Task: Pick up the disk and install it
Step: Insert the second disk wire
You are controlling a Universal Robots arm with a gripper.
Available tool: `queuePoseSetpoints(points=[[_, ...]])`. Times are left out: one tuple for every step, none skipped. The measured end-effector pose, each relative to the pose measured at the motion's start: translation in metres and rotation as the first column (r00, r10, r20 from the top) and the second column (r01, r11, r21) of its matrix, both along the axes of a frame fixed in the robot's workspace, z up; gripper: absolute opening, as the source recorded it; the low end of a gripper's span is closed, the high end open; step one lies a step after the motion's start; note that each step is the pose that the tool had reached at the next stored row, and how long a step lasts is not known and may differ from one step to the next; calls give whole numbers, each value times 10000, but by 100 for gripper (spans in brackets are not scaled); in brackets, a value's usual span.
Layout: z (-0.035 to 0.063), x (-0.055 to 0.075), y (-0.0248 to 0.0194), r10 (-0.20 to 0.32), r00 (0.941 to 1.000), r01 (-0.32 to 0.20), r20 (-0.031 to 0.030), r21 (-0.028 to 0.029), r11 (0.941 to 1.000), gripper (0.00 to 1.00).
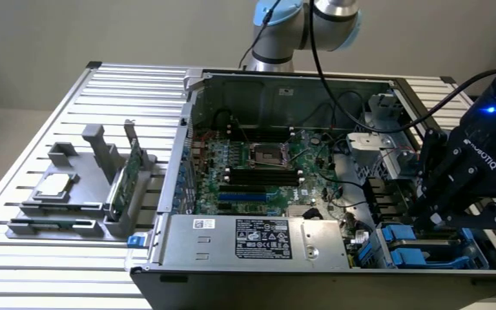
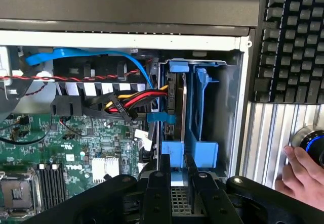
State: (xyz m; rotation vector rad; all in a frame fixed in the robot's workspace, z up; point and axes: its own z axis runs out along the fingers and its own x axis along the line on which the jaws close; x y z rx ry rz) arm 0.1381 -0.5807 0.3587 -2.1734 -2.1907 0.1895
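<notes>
Gripper (image 2: 178,183) black, part open above silver-grey blue-framed disk (image 2: 185,128) | disk standing edge-on in grey computer case (image 1: 317,84) bay | person's hand (image 2: 298,176) rested on dial outside

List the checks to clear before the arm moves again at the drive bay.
1. The disk stands upright in the drive bay: ok.
2. End effector part open above the disk's blue frame: ok.
3. Disk fully seated: cannot tell.
4. Red-yellow cable clear of the disk: cannot tell.
5. Person's hand outside the computer case: ok.
</notes>
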Motion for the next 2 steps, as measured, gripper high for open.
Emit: queuePoseSetpoints(points=[[0,0,0,0,10000,0,0,0,10000,25],[0,0,0,0,10000,0,0,0,10000,25]])
